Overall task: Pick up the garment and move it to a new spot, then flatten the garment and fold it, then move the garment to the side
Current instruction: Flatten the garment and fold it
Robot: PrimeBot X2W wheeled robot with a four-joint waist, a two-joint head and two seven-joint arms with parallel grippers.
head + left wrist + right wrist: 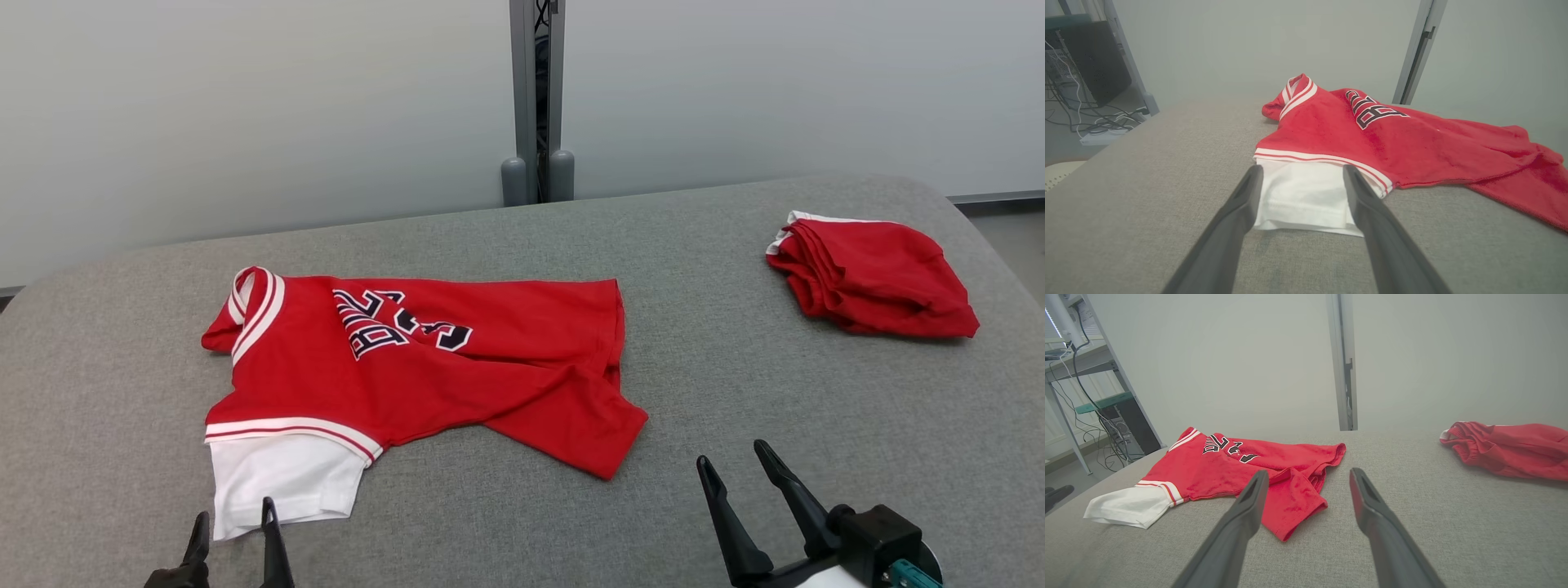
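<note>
The shirt (424, 367) looks light, soft and limp; best pinched at its white sleeve (277, 478). The left gripper (233, 510) and right gripper (731, 453), near the shirt, stand wide open, empty.

Even, soft light; faint shadows under the red shirt (424, 359). Head view sharp; wrist views hazy, stretched toward the edges.

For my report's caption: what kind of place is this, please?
Probably a lab or test room: a grey padded table before plain partition panels, with a computer tower and loose cables on the floor beside it.
</note>
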